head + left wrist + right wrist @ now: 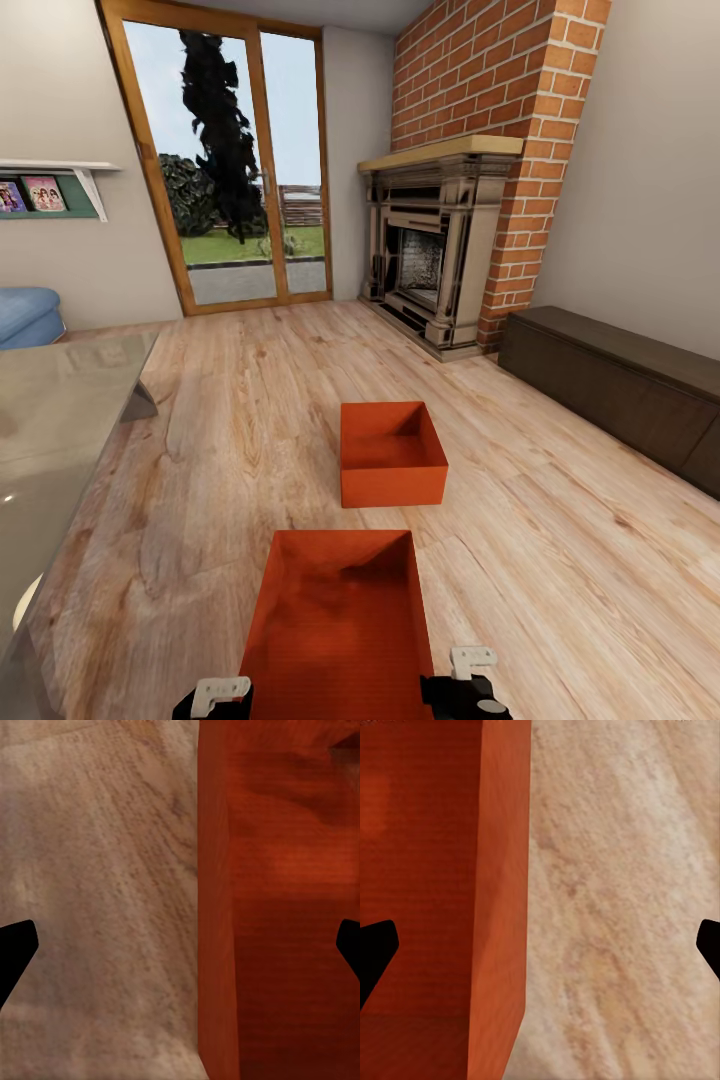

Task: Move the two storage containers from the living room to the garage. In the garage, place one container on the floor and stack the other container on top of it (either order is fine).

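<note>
The living room (300, 400) spreads out in light wood-plank floor (560, 560), its grain running away toward a tall wood-framed glass door (240, 170) in the far wall. On the far right rises a red-brick fireplace (470, 200) with a pale mantel and a stone-coloured carved surround. Along the right wall sits a long, low, dark brown cabinet (620, 385), its straight front edge bounding the planks on that side. On the left, a glass-topped table (55, 440) juts in with a sharp corner, and behind it shows the rounded arm of a blue sofa (28, 315). Between table and cabinet the boards lie open — a broad lane holding the two storage containers.

The far container (392, 455) stands mid-floor, square-looking, orange-red, with thin straight walls and an open top. The near container (340, 620) lies just in front of the robot, apart from the other by a strip of bare planks; its inner bottom is finely ribbed and darkly shaded.

The left gripper (222, 692) sits at the near container's left wall, the right gripper (470, 668) at its right wall. In each wrist view the black fingertips (15, 945) stand wide apart — one over the wood, one over the bin's interior — so both claws are released, straddling the upright wall (502, 900) without clasping it.
</note>
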Motion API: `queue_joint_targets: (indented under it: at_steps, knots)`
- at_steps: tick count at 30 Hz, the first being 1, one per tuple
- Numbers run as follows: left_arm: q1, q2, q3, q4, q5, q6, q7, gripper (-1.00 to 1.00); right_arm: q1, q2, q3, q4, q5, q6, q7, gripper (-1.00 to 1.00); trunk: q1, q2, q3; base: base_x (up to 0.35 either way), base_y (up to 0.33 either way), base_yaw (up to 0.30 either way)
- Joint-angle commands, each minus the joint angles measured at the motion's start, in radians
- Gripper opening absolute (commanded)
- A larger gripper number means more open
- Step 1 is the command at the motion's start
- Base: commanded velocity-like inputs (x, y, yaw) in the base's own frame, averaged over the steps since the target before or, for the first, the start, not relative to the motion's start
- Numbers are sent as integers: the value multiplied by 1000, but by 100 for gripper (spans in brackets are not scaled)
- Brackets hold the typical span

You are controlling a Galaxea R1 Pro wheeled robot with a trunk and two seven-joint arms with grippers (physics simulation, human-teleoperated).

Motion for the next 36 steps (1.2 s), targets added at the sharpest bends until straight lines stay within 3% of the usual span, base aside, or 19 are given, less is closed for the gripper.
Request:
queue_joint_targets:
  at_steps: [1, 36]
  knots:
    - [-1, 0, 3, 1, 0, -3, -1, 100, -1, 0, 1, 1, 1, -3, -4, 100, 0, 0, -1, 0, 0, 0]
    - [-1, -1, 3, -1, 0, -3, -1, 100, -1, -1, 1, 1, 1, -39, -4, 100, 0, 0, -26, 0, 0, 0]
